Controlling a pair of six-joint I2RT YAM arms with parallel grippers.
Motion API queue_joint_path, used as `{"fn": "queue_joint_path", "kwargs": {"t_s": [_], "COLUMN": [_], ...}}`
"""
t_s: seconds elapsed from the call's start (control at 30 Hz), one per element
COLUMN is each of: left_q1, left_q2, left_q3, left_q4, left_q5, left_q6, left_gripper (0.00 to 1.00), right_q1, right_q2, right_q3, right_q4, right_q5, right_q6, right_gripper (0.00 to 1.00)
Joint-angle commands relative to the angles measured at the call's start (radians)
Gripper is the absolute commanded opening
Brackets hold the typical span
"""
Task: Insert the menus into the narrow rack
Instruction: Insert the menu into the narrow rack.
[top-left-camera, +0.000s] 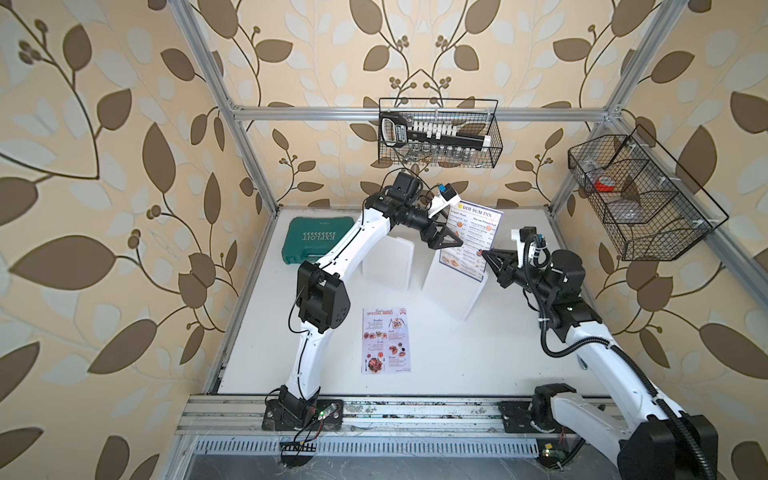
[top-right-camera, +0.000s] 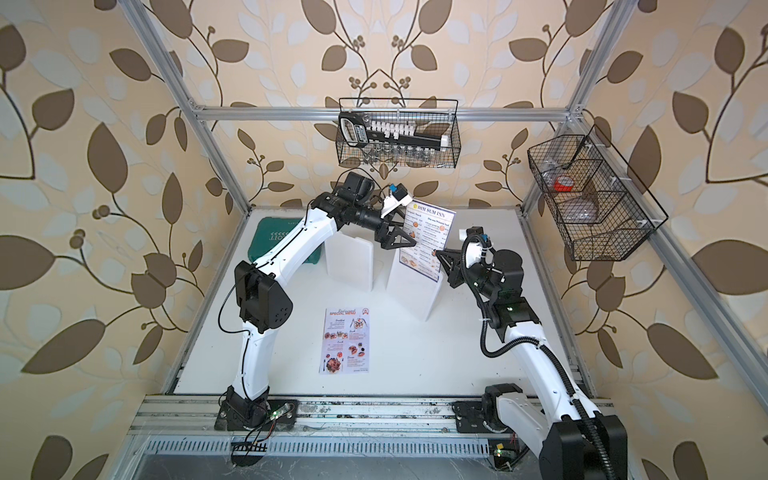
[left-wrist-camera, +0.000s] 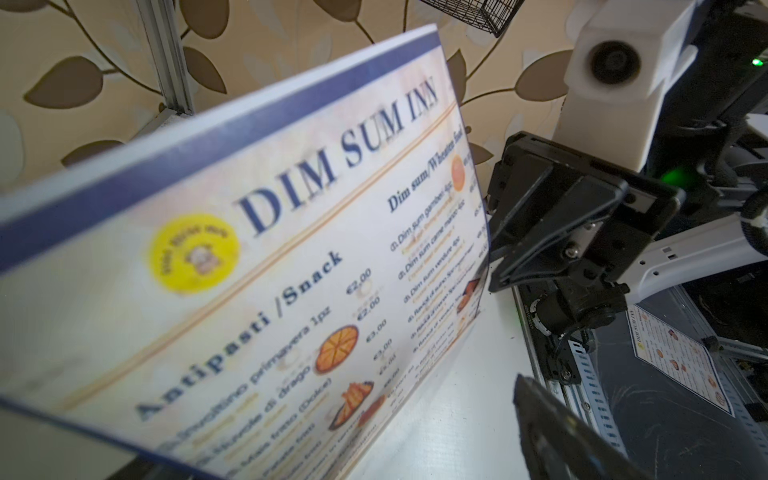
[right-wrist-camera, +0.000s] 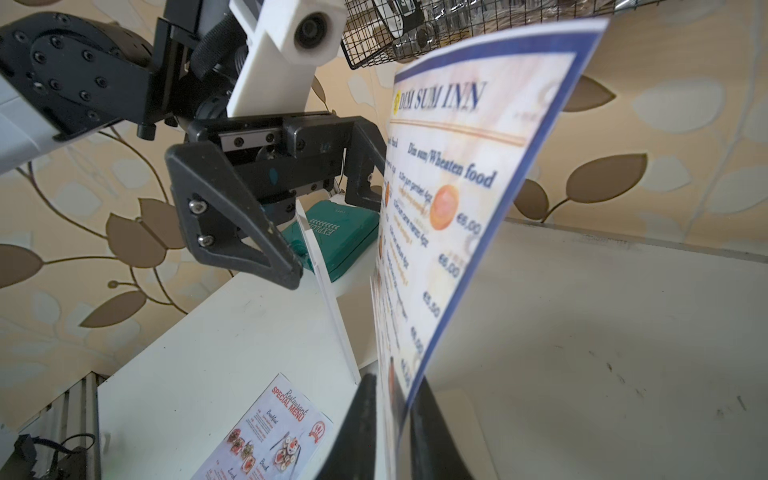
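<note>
Currently, the Dim Sum Inn menu (top-left-camera: 471, 241) (top-right-camera: 426, 241) (left-wrist-camera: 291, 270) (right-wrist-camera: 457, 208) is held upright over the far middle of the table (top-left-camera: 498, 353). It is pinched at its right edge between the closed fingers of the right gripper (top-left-camera: 484, 252) (top-right-camera: 436, 251) (right-wrist-camera: 399, 424). The sheet's lower end is seen against the right panel of the white rack (top-left-camera: 451, 295) (top-right-camera: 415, 295); whether it has entered a slot cannot be told. The left gripper (top-left-camera: 446, 241) (right-wrist-camera: 332, 239) is positioned at the menu's left edge with its jaws spread wide, nothing being clamped. The Special Menu (top-left-camera: 384, 340) (top-right-camera: 345, 340) (right-wrist-camera: 270, 432) is laid flat, face up, nearer on the table, well apart from the rack. A green case (top-left-camera: 309, 241) is seen at the far left.
</note>
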Motion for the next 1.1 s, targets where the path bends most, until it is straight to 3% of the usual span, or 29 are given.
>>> {"fn": "queue_joint_path", "kwargs": {"t_s": [0.0,0.07,0.33,0.57,0.83,1.07], "left_q1": [-0.002,-0.002,-0.002,-0.002,-0.004,-0.004], "left_q2": [-0.014,-0.014,-0.012,-0.013,-0.011,-0.009], "left_q3": [0.010,0.009,0.008,0.003,0.004,0.004], "left_q4": [0.020,0.020,0.017,0.030,0.030,0.033], "left_q5": [0.013,0.028,0.044,0.075,0.086,0.094], "left_q6": [0.005,0.007,0.009,0.000,-0.003,-0.003], "left_gripper": [0.99,0.99,0.99,0.99,0.99,0.99], "right_q1": [-0.003,-0.004,-0.003,-0.005,-0.014,-0.018], "right_q2": [0.004,-0.001,-0.048,-0.053,0.001,0.064], "right_q3": [0.018,0.006,-0.055,-0.034,0.062,0.139], "right_q4": [-0.021,-0.022,-0.034,-0.034,-0.033,-0.035], "right_q5": [0.018,0.024,0.026,0.058,0.060,0.051], "right_q6": [-0.006,-0.002,0.020,0.024,0.018,0.017], "right_gripper": [0.08,0.02,0.02,0.31,0.31,0.20]}}
